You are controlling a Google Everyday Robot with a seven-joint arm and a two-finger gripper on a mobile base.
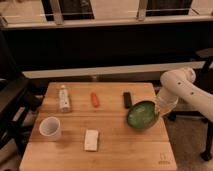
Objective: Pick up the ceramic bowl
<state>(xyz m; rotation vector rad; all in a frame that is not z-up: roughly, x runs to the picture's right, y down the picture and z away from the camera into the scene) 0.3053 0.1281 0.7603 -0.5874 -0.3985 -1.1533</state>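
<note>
The ceramic bowl (142,116), wide, green inside with a dark rim, is at the right side of the wooden table (115,150). It is tilted, its inside facing the camera. My gripper (159,112) is at the bowl's right rim, at the end of the white arm (182,87) that reaches in from the right. It is shut on that rim.
On the table are a white cup (50,128) at front left, a white bottle (63,98) lying at back left, an orange stick-shaped item (94,99), a black item (127,99) just behind the bowl, and a white block (91,139). Dark chairs stand at both sides.
</note>
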